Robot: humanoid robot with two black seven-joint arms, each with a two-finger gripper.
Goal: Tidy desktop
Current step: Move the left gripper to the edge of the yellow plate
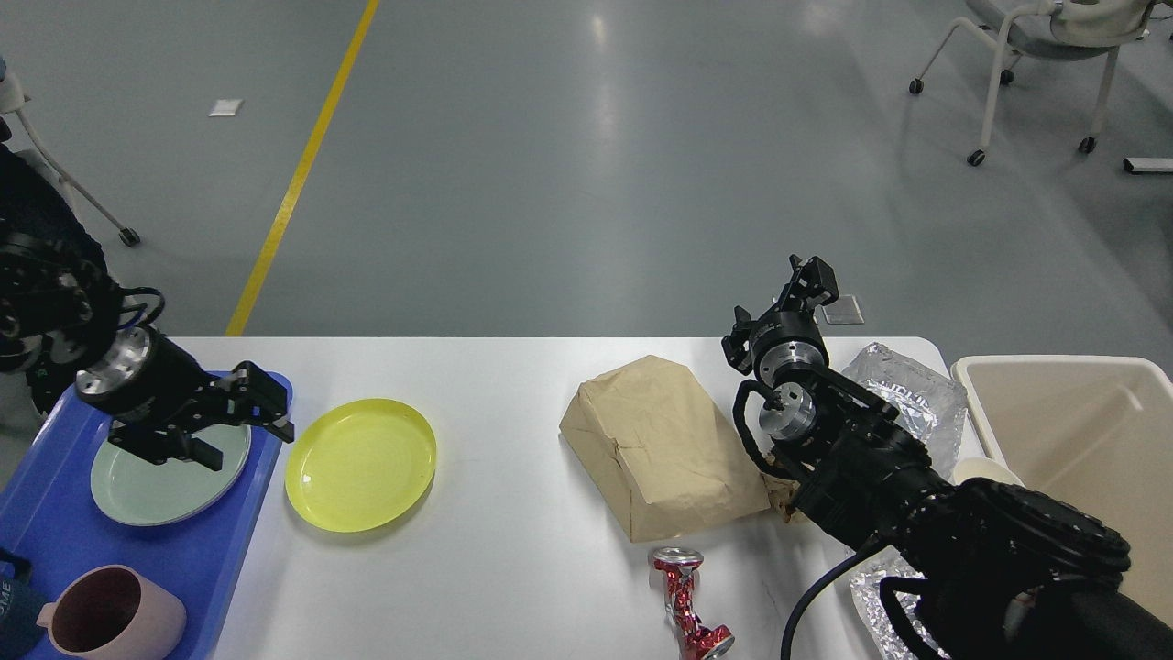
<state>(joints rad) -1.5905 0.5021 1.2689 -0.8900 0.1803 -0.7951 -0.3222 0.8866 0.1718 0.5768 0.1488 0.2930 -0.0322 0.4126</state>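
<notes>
- Left claw (249, 423) is seen spread open with nothing gripped, hung over the right edge of the blue tray (46, 513), just beside the pale green plate (137, 495) that's sat in it.
- Right claw (811, 280) is raised past the far edge of the worktop (495, 550); it's seen end-on and dark, so how far it's open can't be told, and nothing is seen held in it.
- White worktop is spread across the lower half of the view.
- Yellow plate (361, 464) is laid just right of the tray, brown paper bag (655, 445) near the middle.
- Crushed red can (685, 605) is found near the front edge.
- Crumpled foil (912, 394) is partly hidden behind the right arm, close to the beige bin (1081, 431).
- Pink cup (110, 614) is parked in the tray's front corner.
</notes>
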